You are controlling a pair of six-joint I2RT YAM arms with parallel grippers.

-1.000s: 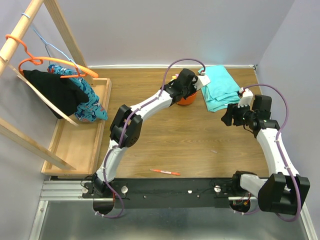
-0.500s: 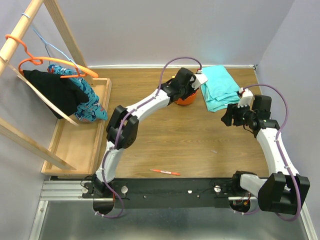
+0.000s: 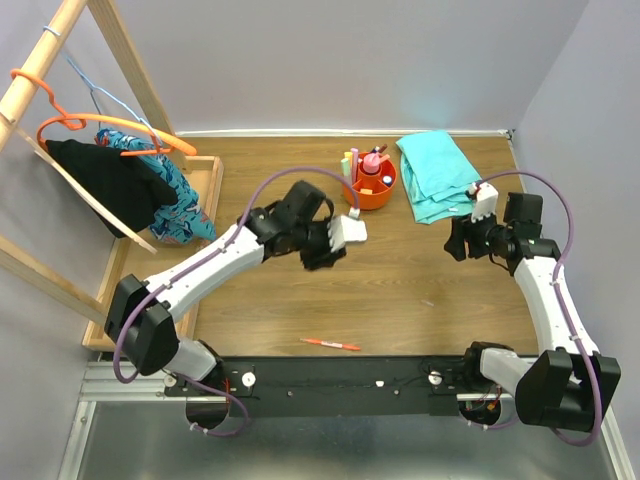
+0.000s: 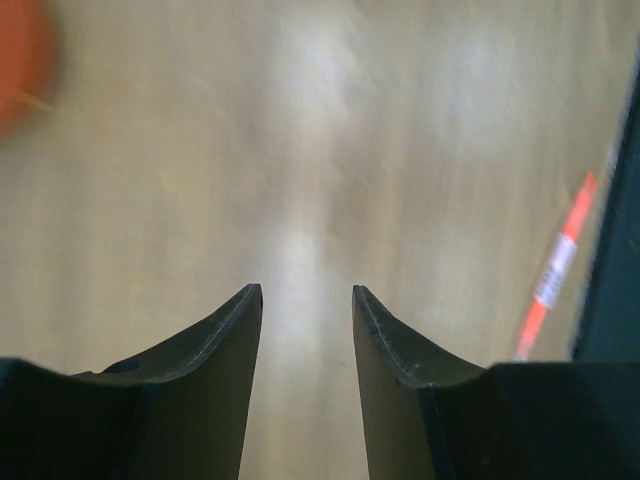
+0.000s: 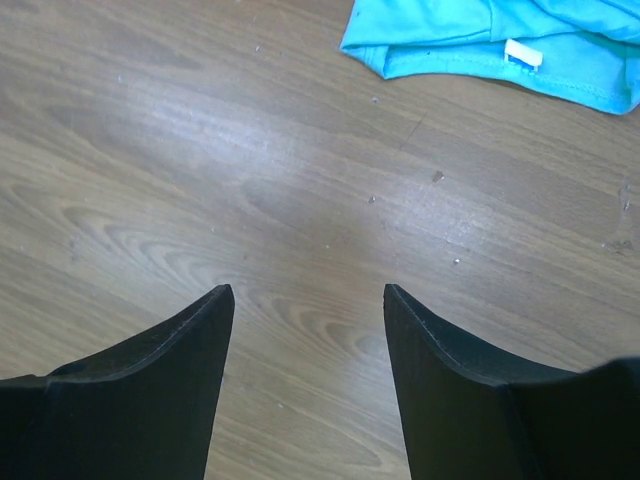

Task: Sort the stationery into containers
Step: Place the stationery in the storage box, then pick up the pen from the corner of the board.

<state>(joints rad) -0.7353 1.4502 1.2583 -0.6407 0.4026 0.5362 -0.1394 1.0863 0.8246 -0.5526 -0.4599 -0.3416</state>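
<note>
We look down on a table (image 3: 400, 285) of brown wood-grain board, matt and lightly speckled where the right wrist view shows it close; pale lilac-grey walls (image 3: 330, 60) close it in at the far edge and on the right; a black rail (image 3: 330, 378) runs along the near edge, with a grey metal sheet (image 3: 300, 440) below it.

At the left of the overhead view a wooden rack (image 3: 40, 60) stands slanted, with an orange hanger (image 3: 100, 125) hooked over its bar; a black garment (image 3: 100, 180) and a blue patterned cloth (image 3: 185, 210) hang there; under them lies a shallow wooden tray (image 3: 150, 290).

Far back on the table sits the orange tub (image 3: 372, 200); a pink bottle (image 3: 372, 160) stands upright in it, and yellow and green highlighters (image 3: 349, 160) poke up at its left rim; a rumpled teal cloth (image 3: 435, 175) lies just to its right, and we cannot tell whether the two touch. A red pen (image 3: 331, 344) lies alone on the wood near the rail, well apart from the tub.

The left gripper (image 4: 307, 290) hangs over bare wood between tub and pen; its fingers (image 4: 210, 380) are parted with nothing between them; its view is blurred. The right gripper (image 5: 309, 290) hovers over bare wood near the cloth's edge; its fingers (image 5: 150, 400) are spread and hold nothing.
</note>
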